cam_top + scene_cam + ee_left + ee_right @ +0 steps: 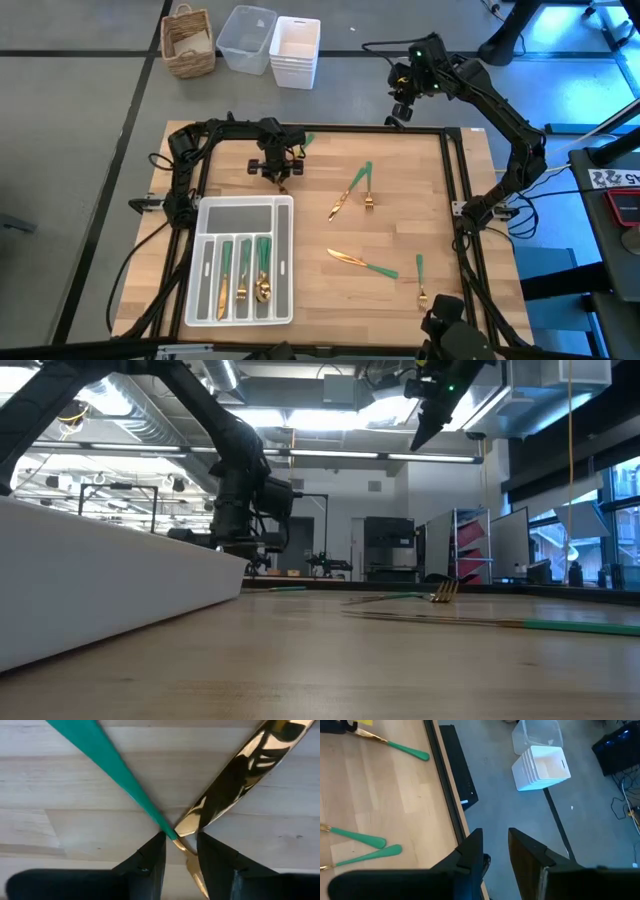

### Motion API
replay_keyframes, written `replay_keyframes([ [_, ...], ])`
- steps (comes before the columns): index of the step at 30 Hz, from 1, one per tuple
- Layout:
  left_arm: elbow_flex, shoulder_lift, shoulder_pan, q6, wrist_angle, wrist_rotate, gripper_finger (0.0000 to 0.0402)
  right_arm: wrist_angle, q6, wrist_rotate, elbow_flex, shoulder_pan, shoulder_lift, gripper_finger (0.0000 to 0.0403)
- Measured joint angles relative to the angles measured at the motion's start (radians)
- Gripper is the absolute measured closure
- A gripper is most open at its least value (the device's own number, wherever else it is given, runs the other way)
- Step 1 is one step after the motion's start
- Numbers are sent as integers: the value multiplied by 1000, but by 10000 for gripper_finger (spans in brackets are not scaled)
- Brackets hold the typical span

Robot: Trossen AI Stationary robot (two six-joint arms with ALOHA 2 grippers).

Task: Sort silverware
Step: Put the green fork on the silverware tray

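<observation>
The left tool is low over the far left part of the desk, just beyond the white tray. In the left wrist view its two fingers stand a little apart, straddling the point where a green handle and a gold blade cross. Whether the fingers are already pressing on metal cannot be told; nothing is lifted.

The right tool hangs high, out past the far right edge of the desk, with a gap between its fingers and nothing in them.

Location of the silverware:
- Four pieces lie in the narrow slots of the tray.
- A V-shaped pair lies mid-desk.
- A knife and a fork lie nearer the front right.

Risks from this position:
- Two pieces overlap under the left tool. Closing here could catch both, or only the thin tip of one.
- A grip at the junction sits far from the middle of the bladed piece, so that piece, if lifted, would likely tilt or swing and slip out.
- The polished gold surface probably gives the fingers poor friction.
- A piece that pivots on the wood may slide toward the black frame at the far edge.

Surroundings: a wicker basket, a clear bin and stacked white bins stand on the floor beyond the desk. The tray wall is the nearest obstacle on the way to the slots.
</observation>
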Motion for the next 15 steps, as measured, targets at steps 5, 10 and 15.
replay_keyframes([
  [5, 0, 1, 5, 50, 0, -1, 345, 0, -1, 0, 0, 0, 0, 308],
  [10, 0, 1, 11, 84, -2, -17, 393, 0, -1, 0, 0, 0, 0, 308],
  [15, -1, -2, 12, 129, -2, 4, 396, 0, -1, 0, 0, 0, 0, 308],
])
